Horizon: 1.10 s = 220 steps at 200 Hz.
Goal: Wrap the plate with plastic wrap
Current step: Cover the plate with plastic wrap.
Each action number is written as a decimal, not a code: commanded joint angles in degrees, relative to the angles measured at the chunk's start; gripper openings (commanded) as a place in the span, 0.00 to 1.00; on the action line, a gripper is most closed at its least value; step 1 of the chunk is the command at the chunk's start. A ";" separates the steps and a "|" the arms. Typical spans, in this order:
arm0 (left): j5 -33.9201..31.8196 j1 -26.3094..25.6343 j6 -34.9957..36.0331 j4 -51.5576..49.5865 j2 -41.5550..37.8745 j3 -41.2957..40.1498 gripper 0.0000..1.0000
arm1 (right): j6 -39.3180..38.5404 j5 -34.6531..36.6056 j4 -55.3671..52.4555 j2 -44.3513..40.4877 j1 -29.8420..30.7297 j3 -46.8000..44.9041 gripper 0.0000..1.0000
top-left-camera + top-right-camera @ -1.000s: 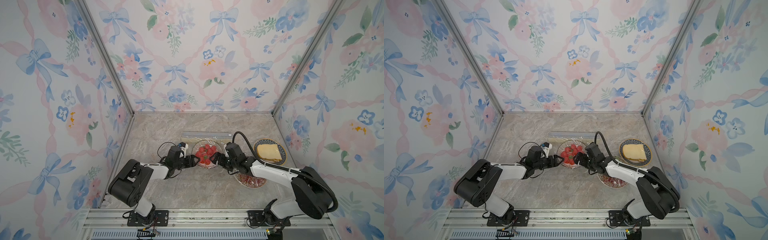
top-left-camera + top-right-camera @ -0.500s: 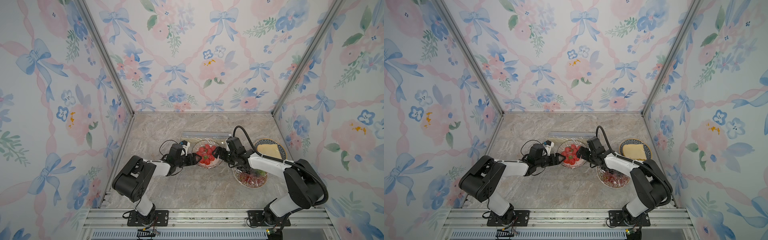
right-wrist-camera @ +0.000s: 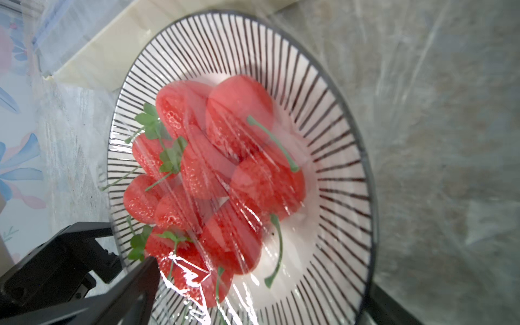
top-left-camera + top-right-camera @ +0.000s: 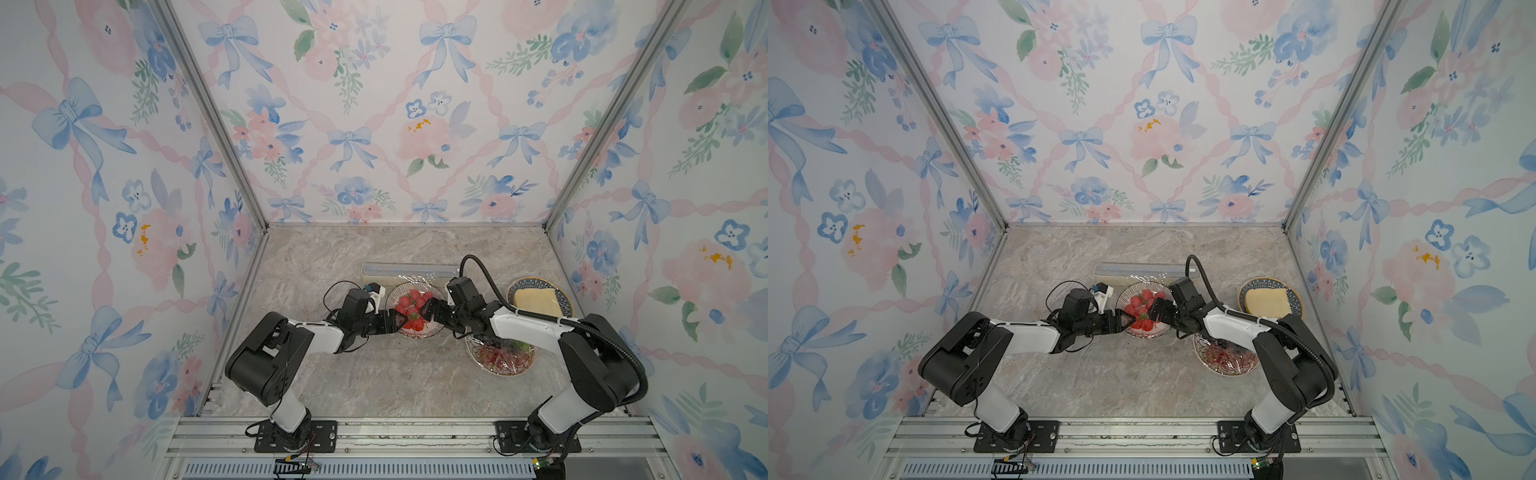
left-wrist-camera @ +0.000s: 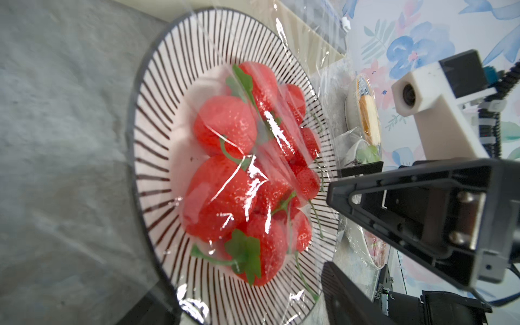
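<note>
The plate [image 4: 395,293] [image 4: 1125,293], white with black radial stripes, holds red strawberries [image 5: 225,126] in mid-table. Clear, crinkly plastic wrap [image 5: 253,174] [image 3: 197,275] lies over the berries and rim, spreading onto the table. Its cream box [image 4: 407,269] [image 4: 1138,269] lies just behind the plate. My left gripper [image 4: 398,322] [image 5: 253,309] is open, its jaws straddling the plate's near-left rim. My right gripper [image 4: 430,311] [image 3: 261,309] is open wide over the plate's right rim, facing the left one. I see nothing pinched in either.
A blue-rimmed dish with a yellow slice [image 4: 536,301] [image 4: 1268,301] sits at the right. A film-covered glass dish of red food [image 4: 498,357] [image 4: 1225,355] lies under my right forearm. Floral walls enclose the marble table on three sides.
The left gripper has edged a little further onto the plate and its jaws have widened slightly. The right arm has swung its elbow inward, its gripper staying at the plate's right rim.
</note>
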 commanded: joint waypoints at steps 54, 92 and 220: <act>0.26 -1.47 0.08 1.83 -4.58 -3.81 0.77 | 1.17 -1.30 -0.73 -5.14 3.73 -2.17 0.97; -2.73 1.30 0.61 0.07 -7.88 -5.69 0.78 | -1.36 1.78 -7.69 -10.25 2.68 -3.33 0.97; -23.67 -8.76 24.34 -22.46 -1.54 28.70 0.75 | -17.43 -8.03 -4.96 -21.36 -27.42 -0.20 0.97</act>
